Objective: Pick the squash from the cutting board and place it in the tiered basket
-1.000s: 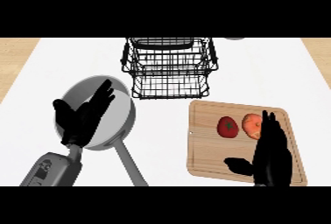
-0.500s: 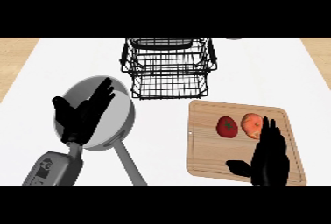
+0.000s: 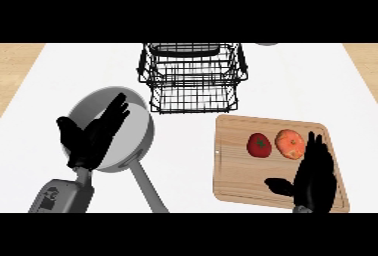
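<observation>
Holding nothing in the right hand [image 3: 314, 175], fingers [image 3: 313, 150] straight, tips just beside the squash [image 3: 289, 143] on the board [image 3: 236, 185]. Hovering the left hand [image 3: 88, 140] open (also holding nothing) over the pan [image 3: 145, 131]. Counting one squash, one red fruit [image 3: 259, 145] beside it, one basket [image 3: 193, 75] on the worktop [image 3: 184, 165].

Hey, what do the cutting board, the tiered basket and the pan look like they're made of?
The cutting board looks like light wood with a matte finish; faint grain lines run along it. The tiered basket is thin black wire in an open grid, probably coated metal. The pan is likely metal: smooth grey with a pale sheen.
</observation>
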`<state>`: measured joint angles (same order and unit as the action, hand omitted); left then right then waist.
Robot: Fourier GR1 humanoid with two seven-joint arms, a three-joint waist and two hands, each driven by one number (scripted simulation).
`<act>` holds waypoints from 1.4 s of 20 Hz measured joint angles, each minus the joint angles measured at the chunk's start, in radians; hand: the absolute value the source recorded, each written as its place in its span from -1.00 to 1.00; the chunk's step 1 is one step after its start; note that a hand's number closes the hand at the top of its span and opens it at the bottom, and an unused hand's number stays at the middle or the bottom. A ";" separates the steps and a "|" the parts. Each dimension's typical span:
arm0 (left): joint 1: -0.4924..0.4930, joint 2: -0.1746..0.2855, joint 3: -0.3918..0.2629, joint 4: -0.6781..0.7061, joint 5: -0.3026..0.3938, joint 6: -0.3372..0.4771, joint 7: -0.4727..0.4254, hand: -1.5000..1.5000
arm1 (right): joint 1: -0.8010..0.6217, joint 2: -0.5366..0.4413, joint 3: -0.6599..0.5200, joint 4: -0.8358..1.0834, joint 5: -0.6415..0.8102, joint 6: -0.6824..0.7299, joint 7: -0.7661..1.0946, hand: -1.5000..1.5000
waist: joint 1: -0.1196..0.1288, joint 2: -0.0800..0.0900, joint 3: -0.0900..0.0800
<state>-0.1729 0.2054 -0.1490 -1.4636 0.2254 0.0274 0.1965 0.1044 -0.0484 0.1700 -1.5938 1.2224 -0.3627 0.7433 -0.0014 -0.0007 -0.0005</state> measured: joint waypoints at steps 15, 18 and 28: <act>-0.008 -0.053 0.065 -0.016 -0.065 -0.049 0.040 0.00 | -0.096 -0.020 -0.135 0.182 -0.147 -0.095 -0.151 -1.00 | 0.000 -0.006 -0.006; 0.000 -0.059 0.074 -0.022 -0.065 -0.063 0.043 0.00 | -0.132 -0.027 -0.158 0.238 -0.170 -0.101 -0.177 -1.00 | 0.001 -0.006 -0.006; 0.005 -0.084 0.082 -0.020 -0.090 -0.072 0.038 0.00 | -0.229 -0.050 -0.208 0.426 -0.276 -0.110 -0.320 1.00 | 0.001 -0.012 -0.013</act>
<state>-0.1680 0.1212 -0.0668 -1.4837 0.1356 -0.0441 0.2347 -0.1243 -0.0985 -0.0377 -1.1681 0.9468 -0.4732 0.4237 -0.0005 -0.0124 -0.0139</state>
